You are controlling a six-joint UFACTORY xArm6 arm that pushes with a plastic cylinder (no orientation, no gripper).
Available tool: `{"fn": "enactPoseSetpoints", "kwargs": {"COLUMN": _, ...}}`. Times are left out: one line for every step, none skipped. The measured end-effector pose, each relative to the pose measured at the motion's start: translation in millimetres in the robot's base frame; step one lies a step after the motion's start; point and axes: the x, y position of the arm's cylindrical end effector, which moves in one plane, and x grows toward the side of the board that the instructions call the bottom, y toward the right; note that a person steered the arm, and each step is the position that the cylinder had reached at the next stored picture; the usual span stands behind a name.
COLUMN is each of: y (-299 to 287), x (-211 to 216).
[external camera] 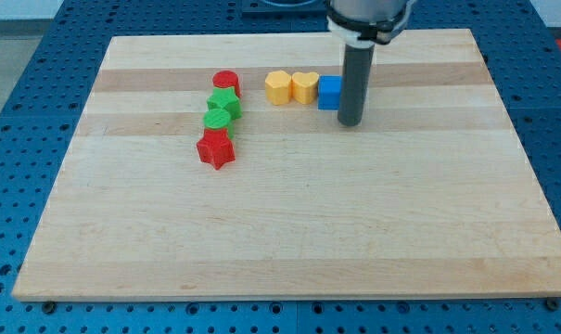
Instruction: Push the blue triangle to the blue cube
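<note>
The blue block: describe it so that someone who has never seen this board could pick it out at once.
On the wooden board, look near the view's top for a short row of three blocks. The blue block ends that row on the view's right, after the yellow pentagon-like block and the yellow heart. It alone is blue, and my tip stands right beside it, partly hiding it.

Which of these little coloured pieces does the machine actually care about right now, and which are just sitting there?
Part of the job:
- blue block, shape unclear, partly hidden behind the rod
- my tip, just to the blue block's right

No second blue piece shows.

Just lying about:
- yellow block
- yellow heart
- red cylinder
- green block
- green cylinder
- red star
</note>
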Motion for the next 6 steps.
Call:
{"fn": "enactPoseSetpoints", "kwargs": {"y": 0.3, "x": -26.0}}
{"fn": "enactPoseSetpoints", "kwargs": {"y": 1.9, "x": -43.3}}
{"fn": "enactPoseSetpoints", "kwargs": {"y": 21.6, "x": -52.2}}
{"fn": "enactPoseSetpoints", "kwargs": {"y": 44.2, "x": -63.6}}
{"fn": "enactPoseSetpoints", "kwargs": {"y": 52.2, "x": -80.8}}
{"fn": "enactPoseSetpoints", "kwargs": {"y": 30.6, "x": -83.6}}
